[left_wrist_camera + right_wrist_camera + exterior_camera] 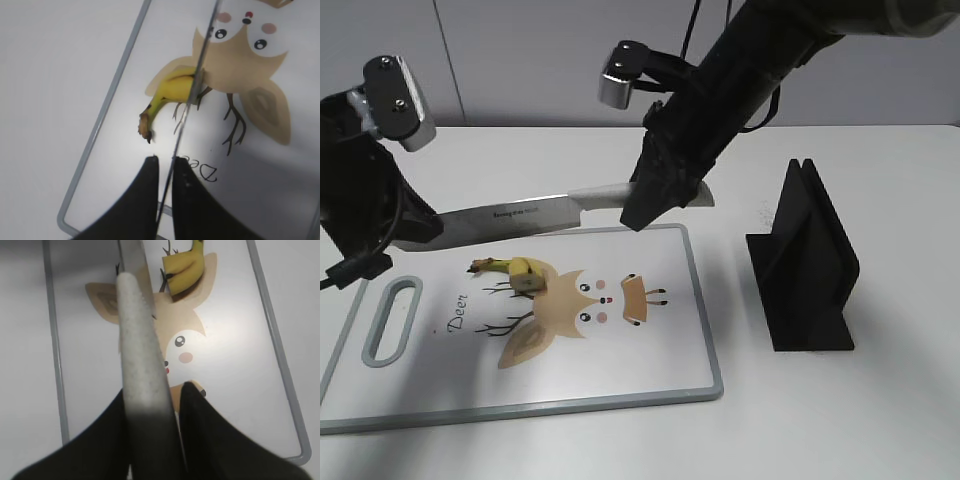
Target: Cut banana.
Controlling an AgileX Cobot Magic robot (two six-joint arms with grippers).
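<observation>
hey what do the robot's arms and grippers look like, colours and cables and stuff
Both arms are matte black. The right arm looks wrapped in a dark, fabric-like cover, with black cables rising behind it. Each wrist carries a silver-grey boxy camera with rounded corners. A black cable loops beside the left arm. The fingers are black, ridged and tapered.
</observation>
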